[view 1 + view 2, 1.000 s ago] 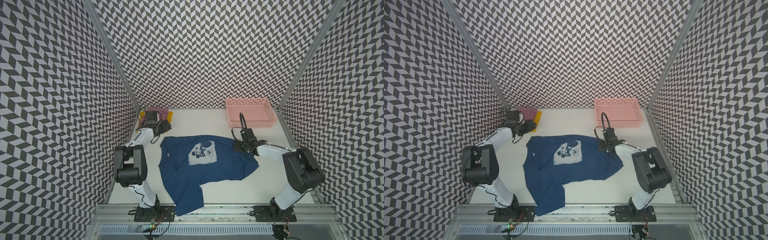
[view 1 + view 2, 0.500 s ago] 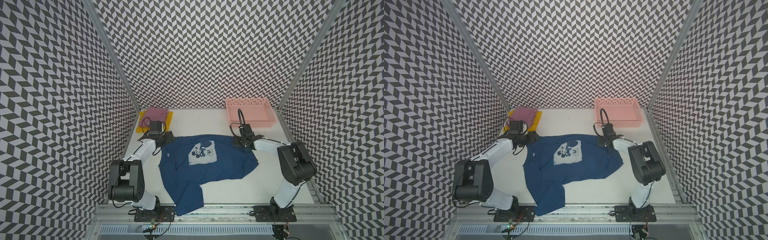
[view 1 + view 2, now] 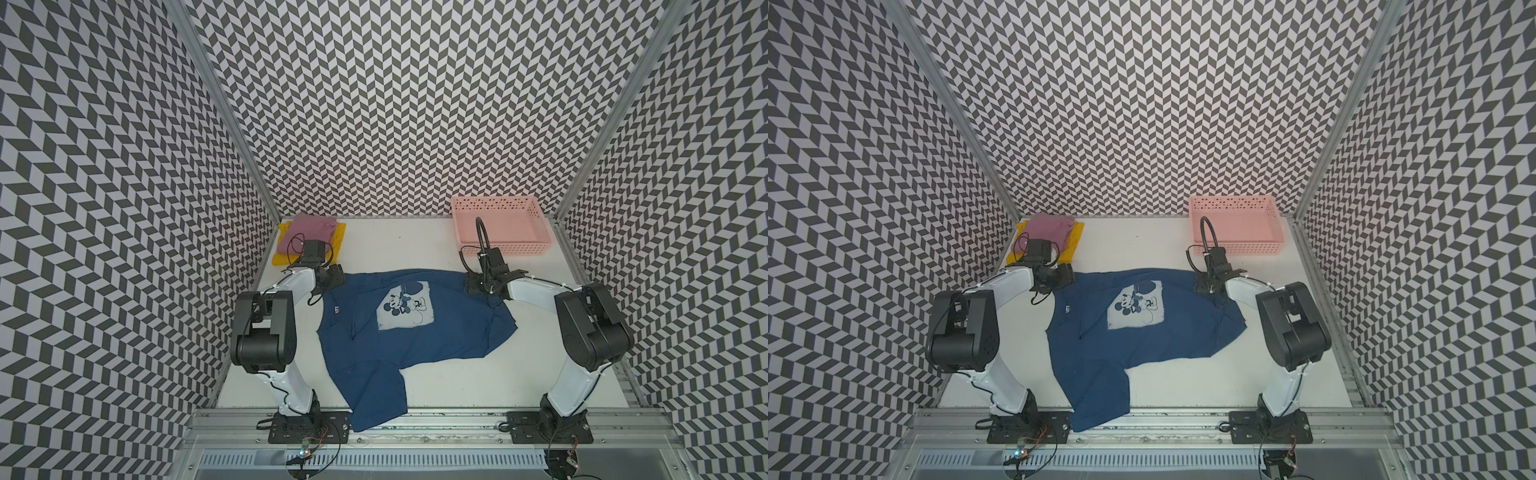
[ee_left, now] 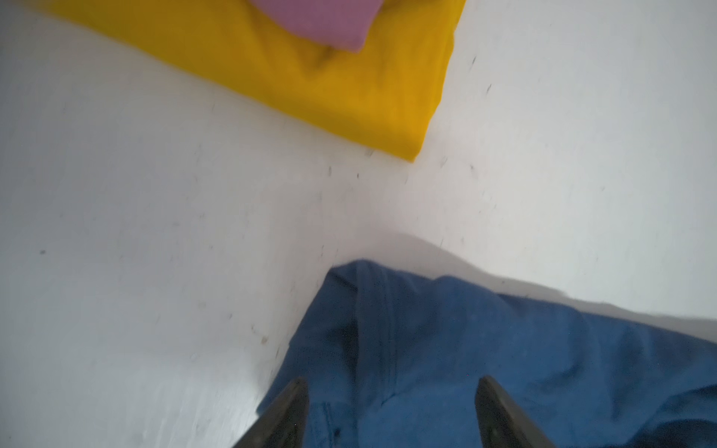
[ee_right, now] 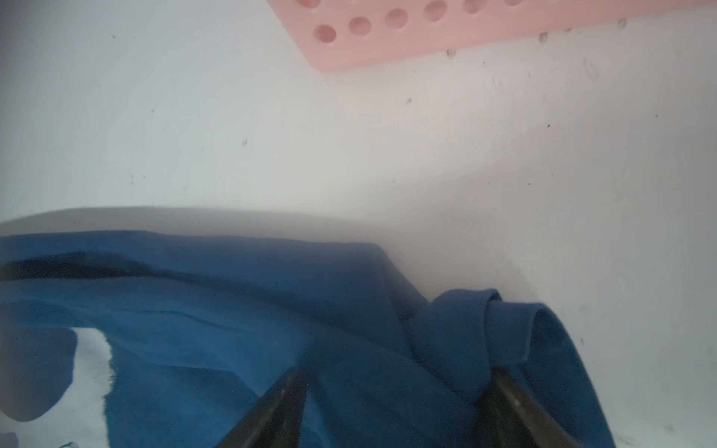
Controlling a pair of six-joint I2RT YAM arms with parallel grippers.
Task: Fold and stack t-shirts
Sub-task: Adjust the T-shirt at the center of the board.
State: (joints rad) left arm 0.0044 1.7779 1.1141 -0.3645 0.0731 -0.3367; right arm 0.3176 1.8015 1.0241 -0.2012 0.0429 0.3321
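Observation:
A navy blue t-shirt with a pale mouse print lies spread on the white table, one end over the front rail. My left gripper is open, its fingers straddling the shirt's back left corner. My right gripper is open at the back right edge, with bunched navy cloth between its fingers. A folded mauve-pink t-shirt lies on a folded yellow t-shirt in the back left corner.
A pink perforated basket stands at the back right, just behind the right gripper. Patterned walls close in the table on three sides. A metal rail runs along the front.
The left gripper has come away from the folded stack and down to the navy shirt's back left corner, its jaws narrowing a little. The right gripper shifted slightly along the shirt's back edge.

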